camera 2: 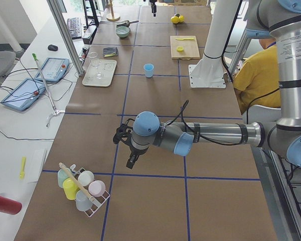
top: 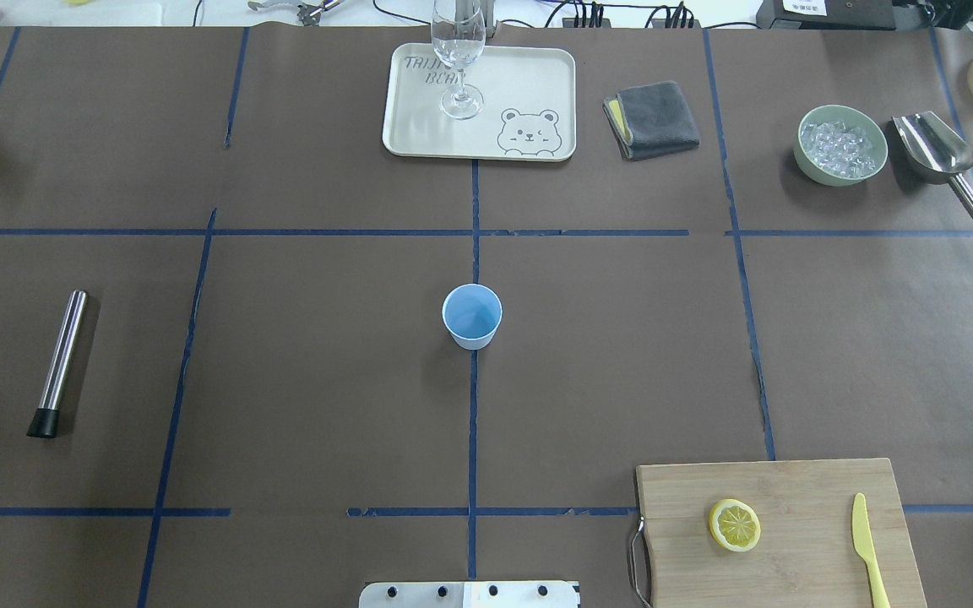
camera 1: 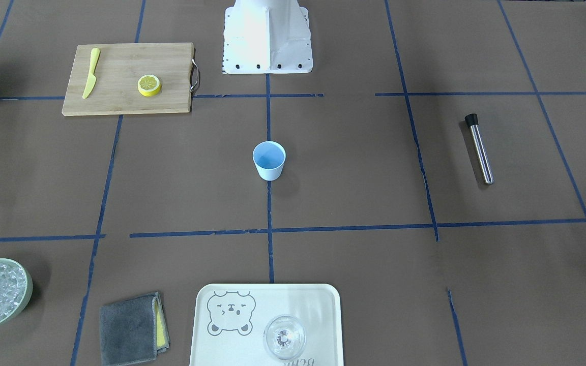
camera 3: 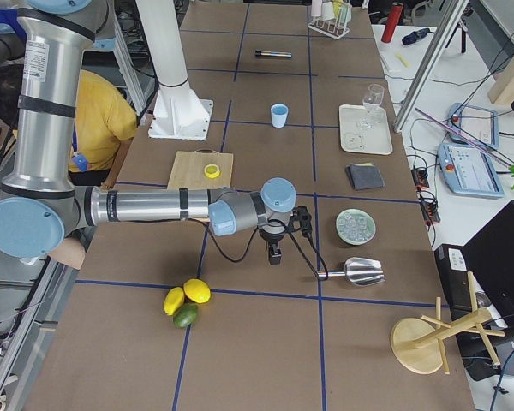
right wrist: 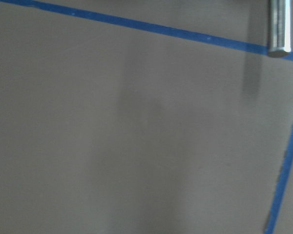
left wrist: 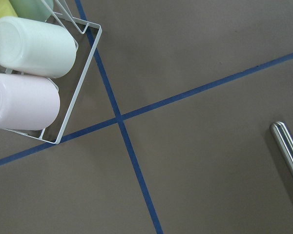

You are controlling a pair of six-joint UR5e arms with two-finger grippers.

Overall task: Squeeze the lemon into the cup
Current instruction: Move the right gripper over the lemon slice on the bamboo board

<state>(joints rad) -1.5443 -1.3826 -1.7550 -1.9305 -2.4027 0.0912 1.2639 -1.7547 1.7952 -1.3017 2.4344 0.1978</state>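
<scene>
While one lemon [top: 735, 524] lies on the board [top: 799, 485] beside one knife [top: 867, 551], one cup [top: 471, 316] stands upright mid-table, well apart. Left gripper [camera 2: 132, 160] and right gripper [camera 3: 274, 255] hang above opposite table ends; spread or pressed together, I cannot tell.

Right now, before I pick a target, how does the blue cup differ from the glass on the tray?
The cup is opaque pale blue and stemless; the glass is clear, with a stem and foot. The cup is short; the glass stands taller. The cup sits directly on the table at centre; the glass sits on the cream tray at the far edge. Both stand upright and look empty.
</scene>
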